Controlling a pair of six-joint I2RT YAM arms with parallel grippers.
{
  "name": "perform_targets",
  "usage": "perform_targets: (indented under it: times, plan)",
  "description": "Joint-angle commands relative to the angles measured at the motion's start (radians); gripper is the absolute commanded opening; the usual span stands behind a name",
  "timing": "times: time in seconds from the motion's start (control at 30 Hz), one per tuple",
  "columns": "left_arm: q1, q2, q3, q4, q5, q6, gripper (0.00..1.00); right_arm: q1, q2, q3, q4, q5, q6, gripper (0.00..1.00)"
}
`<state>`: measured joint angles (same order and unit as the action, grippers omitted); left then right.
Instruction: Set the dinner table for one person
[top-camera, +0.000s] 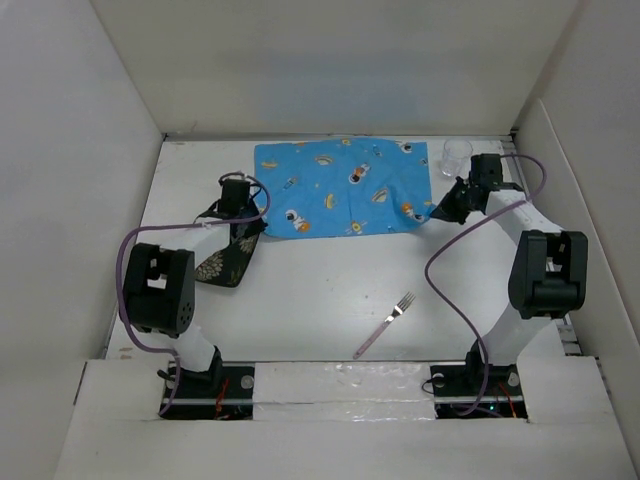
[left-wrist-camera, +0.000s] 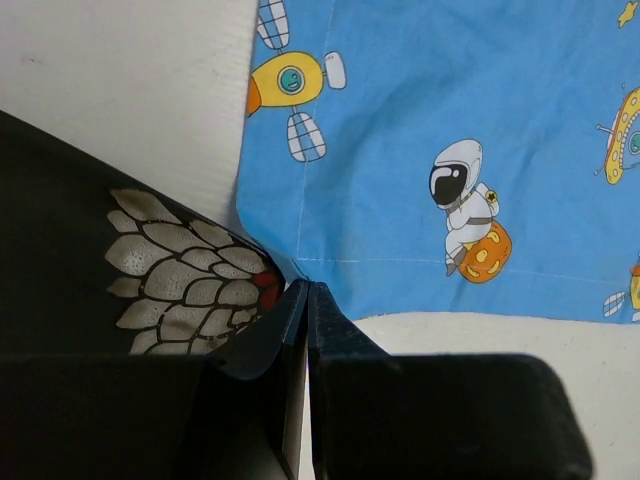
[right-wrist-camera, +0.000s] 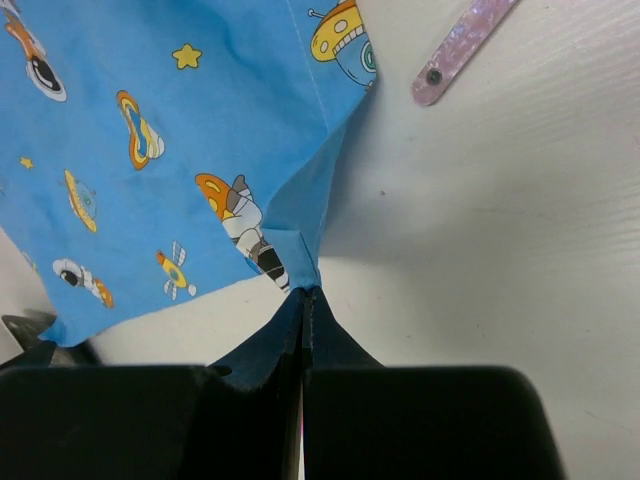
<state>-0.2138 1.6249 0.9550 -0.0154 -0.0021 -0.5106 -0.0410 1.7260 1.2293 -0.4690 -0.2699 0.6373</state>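
Reaching forward, left gripper and right gripper pinching near placemat corners

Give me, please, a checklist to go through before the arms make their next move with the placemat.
1. Left pincer shut on the placemat at its near-left corner: ok.
2. Right pincer shut on the near-right corner: ok.
3. Placemat lying flat: not ok, the cloth is folded up at the right pincer.
4. Glass apart from the far-right corner: ok, though it stands very close.
5. Fork clear of the cloth: ok.
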Motion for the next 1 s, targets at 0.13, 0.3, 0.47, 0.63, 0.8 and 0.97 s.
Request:
perform_targets:
  times: [0.13, 0.3, 0.47, 0.63, 0.8, 0.97]
  plan:
    - [0.005, -0.071, -0.104, 0.078, 0.076, -0.008, 0.0, 0.012, -0.081, -0.068, 0.067, 0.028, -0.021, 0.0]
    - [-0.031, -0.109, -0.171, 0.026, 0.062, 0.003, 0.0, 0.021, -0.126, -0.174, 0.07, 0.044, -0.024, 0.0]
    - [-0.032, -0.137, -0.203, -0.049, 0.016, 0.007, 0.0, 0.03, -0.181, -0.229, 0.064, 0.038, -0.034, 0.0]
    - [-0.032, -0.164, -0.206, -0.155, -0.099, 0.009, 0.0, 0.05, -0.203, -0.257, 0.03, 0.049, -0.05, 0.0]
    - [-0.032, -0.157, -0.208, -0.221, -0.156, -0.005, 0.0, 0.069, -0.213, -0.295, 0.012, 0.074, -0.051, 0.0]
    - [-0.023, -0.164, -0.208, -0.248, -0.199, -0.014, 0.0, 0.069, -0.227, -0.332, -0.013, 0.109, -0.062, 0.0]
